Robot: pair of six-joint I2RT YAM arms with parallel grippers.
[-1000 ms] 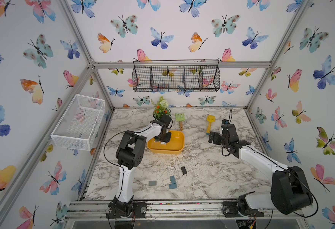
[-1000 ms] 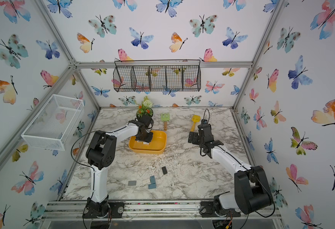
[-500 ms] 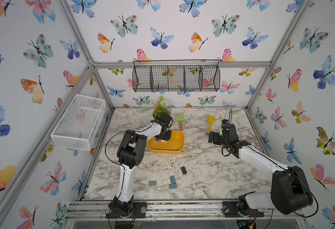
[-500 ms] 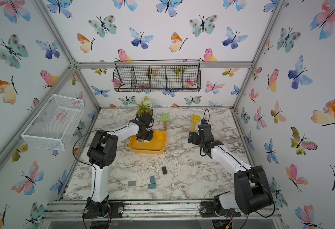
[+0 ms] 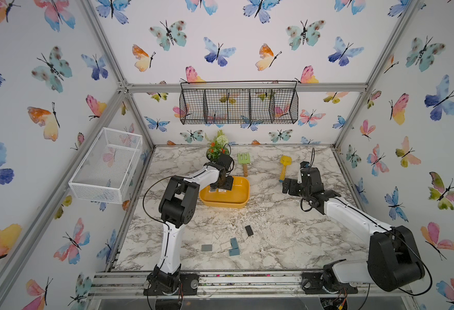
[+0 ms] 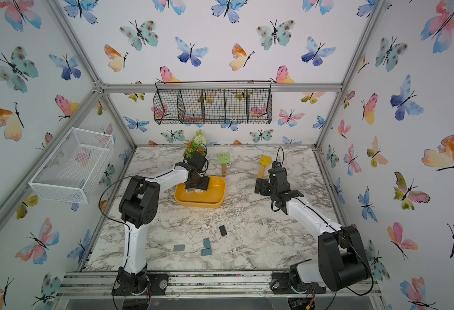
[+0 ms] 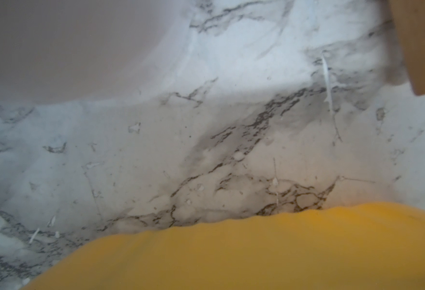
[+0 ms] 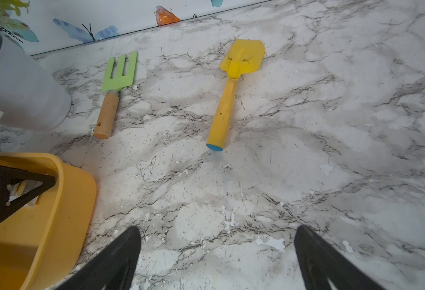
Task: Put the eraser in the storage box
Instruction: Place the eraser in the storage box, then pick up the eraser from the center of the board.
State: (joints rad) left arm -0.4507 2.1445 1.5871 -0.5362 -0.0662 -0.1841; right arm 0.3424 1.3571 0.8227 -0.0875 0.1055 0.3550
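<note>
The yellow storage box (image 5: 236, 200) (image 6: 209, 202) stands left of the table's middle. My left gripper (image 5: 221, 186) (image 6: 197, 185) reaches down into its back left part; its jaws do not show clearly. Small pale flat pieces (image 5: 218, 190) lie on the box floor at its fingertips. The left wrist view shows the box wall (image 7: 256, 251), marble and two blurred shapes at the top corners. Several erasers lie near the front: a black one (image 5: 249, 230) (image 6: 222, 230), two teal ones (image 5: 233, 243) (image 5: 234, 251) and a grey one (image 5: 206, 247). My right gripper (image 5: 290, 186) (image 8: 217, 233) hovers open and empty to the right of the box (image 8: 55, 213).
A green fork (image 5: 244, 161) (image 8: 119, 72) and a yellow spade (image 5: 284, 166) (image 8: 231, 95) lie behind the box. A flower pot (image 5: 216, 149) stands at the back. A white mesh basket (image 5: 107, 166) hangs on the left wall, and a black wire basket (image 5: 239, 106) on the back wall.
The left arm has shifted only slightly over the storage box. The right arm has not moved.
</note>
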